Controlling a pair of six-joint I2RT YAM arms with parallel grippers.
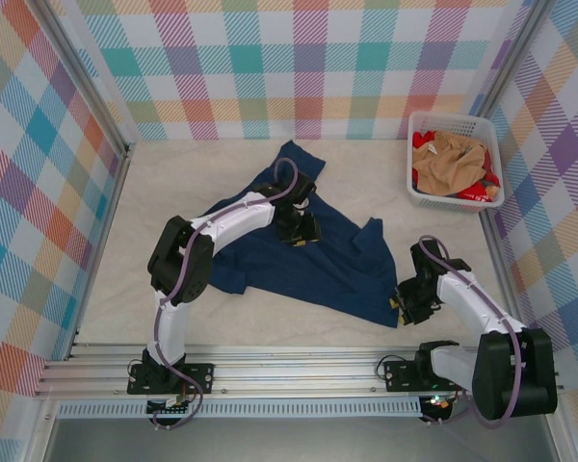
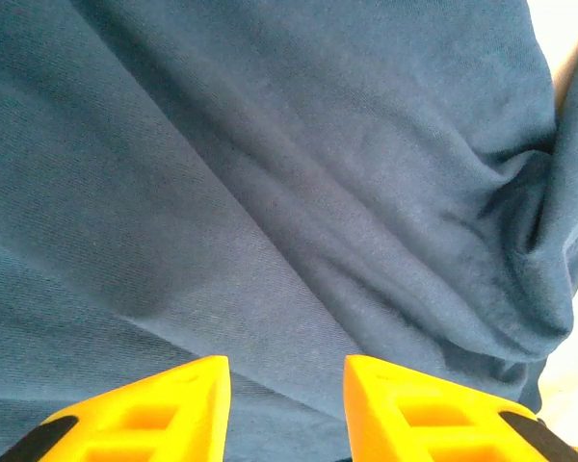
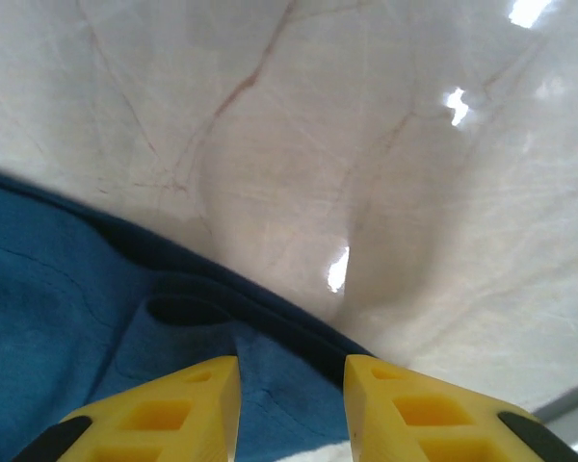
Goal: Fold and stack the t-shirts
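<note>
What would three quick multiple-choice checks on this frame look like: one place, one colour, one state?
1. The white basket sits where? A far right corner B near left C centre.
2. The t-shirt spread on the table is? A red B navy C green.
3. The left tool is? A holding the basket B gripping red cloth C open over navy cloth.
A, it stands by the far right wall; B, the spread cloth is navy; C, its yellow fingers stand apart above navy cloth.

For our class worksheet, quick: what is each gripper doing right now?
Left gripper: open, over the navy t-shirt.
Right gripper: open, at its edge.
</note>
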